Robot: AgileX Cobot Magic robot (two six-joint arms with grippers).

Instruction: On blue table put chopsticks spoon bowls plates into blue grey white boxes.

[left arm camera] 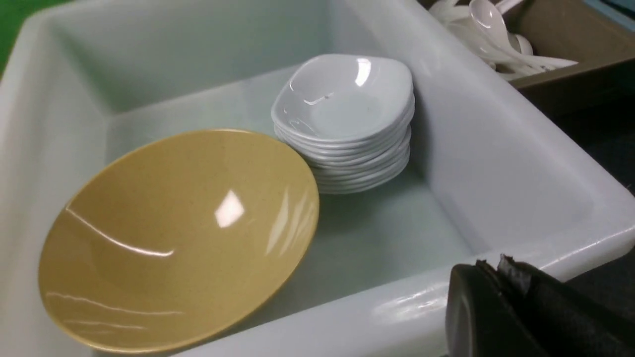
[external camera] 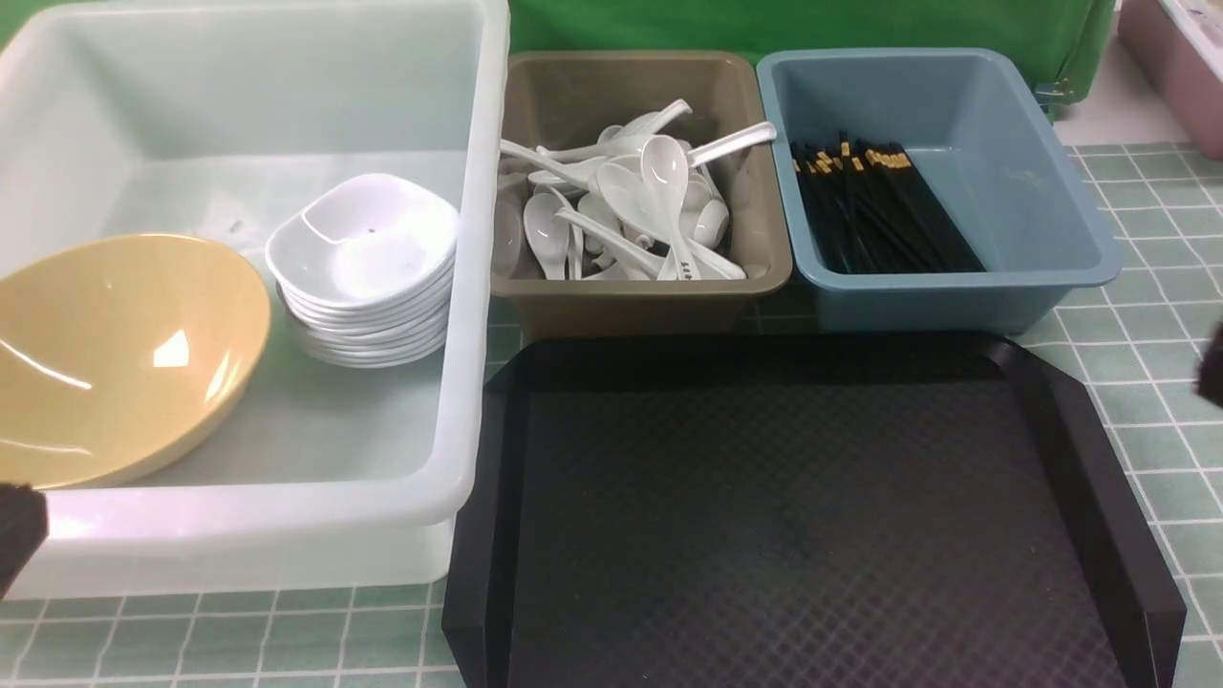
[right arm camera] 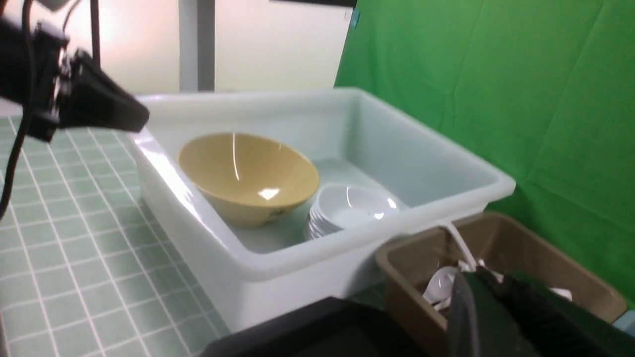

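The white box (external camera: 468,315) at the left holds a tilted yellow bowl (external camera: 115,354) and a stack of white plates (external camera: 368,268). The grey box (external camera: 640,291) in the middle holds several white spoons (external camera: 631,205). The blue box (external camera: 1032,191) at the right holds black chopsticks (external camera: 874,205). My left gripper (left arm camera: 488,267) is shut and empty, at the white box's near rim (left arm camera: 397,302); its tip shows in the front view (external camera: 14,530). My right gripper (right arm camera: 478,275) is shut and empty, off to the right of the tray; only a dark edge of it shows in the front view (external camera: 1212,363).
A black tray (external camera: 793,506) lies in front of the grey and blue boxes. The table has a green tiled cloth (external camera: 1156,382). A green screen (right arm camera: 496,89) stands behind the boxes. A pink bin (external camera: 1175,67) sits at the far right.
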